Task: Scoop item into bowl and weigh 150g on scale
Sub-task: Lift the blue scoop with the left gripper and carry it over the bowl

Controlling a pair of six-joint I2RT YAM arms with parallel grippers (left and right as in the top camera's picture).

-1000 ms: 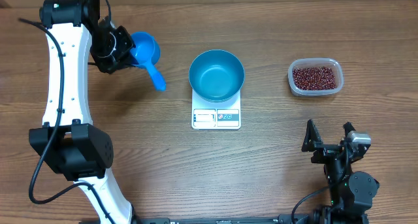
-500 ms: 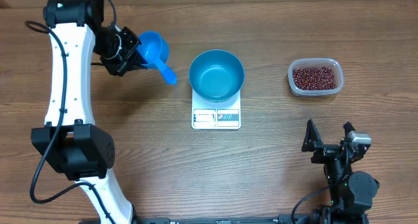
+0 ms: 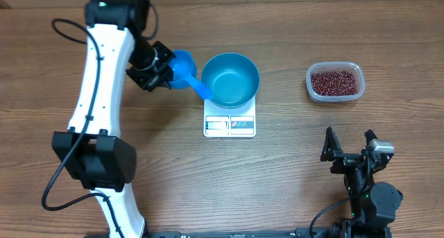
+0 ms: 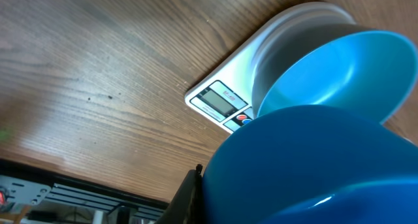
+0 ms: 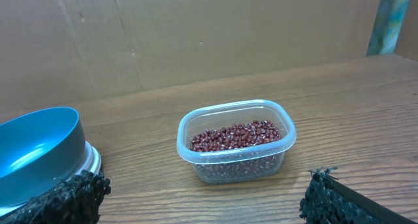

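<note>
the left gripper (image 3: 157,66) is clenched on the blue scoop (image 3: 184,64), holding it just left of the bowl (image 3: 232,82). seen from overhead, the scoop's handle overlaps the bowl's left rim. the bowl sits on the scale (image 3: 229,125). the beans (image 3: 335,82) lie in the clear tub (image 3: 310,77), well right of the scale. the right gripper (image 3: 348,142) waits near the front edge with its jaws spread wide, grasping nothing.
</note>
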